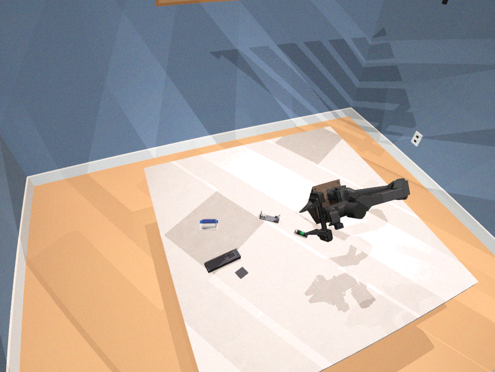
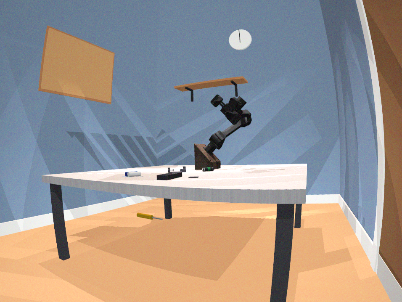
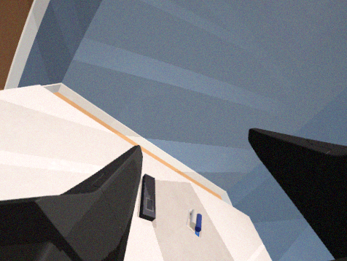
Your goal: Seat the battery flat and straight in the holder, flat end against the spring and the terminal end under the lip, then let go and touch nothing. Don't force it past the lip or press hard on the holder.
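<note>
Top view: one battery (image 1: 301, 232), one holder (image 1: 269, 217), apart.

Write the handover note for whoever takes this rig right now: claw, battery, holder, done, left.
Claw: open, holding nothing, raised well above the table.
Battery: lying on the table near the arm's base, green band visible, not in the holder.
Holder: on the table apart from the battery; looks vacant.
Done: nothing seated yet.
Left: grasp the battery, seat it flat end to spring, terminal end under the lip, gently; release and back off.
</note>
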Controlling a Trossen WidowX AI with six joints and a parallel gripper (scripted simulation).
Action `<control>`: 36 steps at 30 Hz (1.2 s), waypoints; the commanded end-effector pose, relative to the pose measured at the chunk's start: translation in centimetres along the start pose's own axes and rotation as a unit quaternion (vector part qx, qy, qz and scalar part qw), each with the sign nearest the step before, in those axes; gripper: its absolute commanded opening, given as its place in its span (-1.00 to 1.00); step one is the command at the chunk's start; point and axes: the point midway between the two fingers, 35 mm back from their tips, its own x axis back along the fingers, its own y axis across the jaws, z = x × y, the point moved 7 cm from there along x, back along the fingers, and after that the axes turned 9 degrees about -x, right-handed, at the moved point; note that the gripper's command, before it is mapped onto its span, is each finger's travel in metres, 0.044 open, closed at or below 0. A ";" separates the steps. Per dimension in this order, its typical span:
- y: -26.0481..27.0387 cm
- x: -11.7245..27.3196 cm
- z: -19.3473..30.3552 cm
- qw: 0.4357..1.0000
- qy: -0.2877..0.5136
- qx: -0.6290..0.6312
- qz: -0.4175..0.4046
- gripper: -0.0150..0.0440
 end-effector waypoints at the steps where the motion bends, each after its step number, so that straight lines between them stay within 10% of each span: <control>1: 0.0 -0.1 0.2 1.000 0.006 0.008 -0.001 0.78; 7: -0.4 -2.0 6.5 0.953 0.168 0.236 -0.088 0.29; 15: -0.8 -1.3 15.1 0.773 0.290 0.454 -0.335 0.29; 26: -0.3 3.3 22.1 0.536 0.153 0.492 -0.668 0.29; 36: -0.2 3.9 22.5 0.518 0.114 0.483 -0.696 0.29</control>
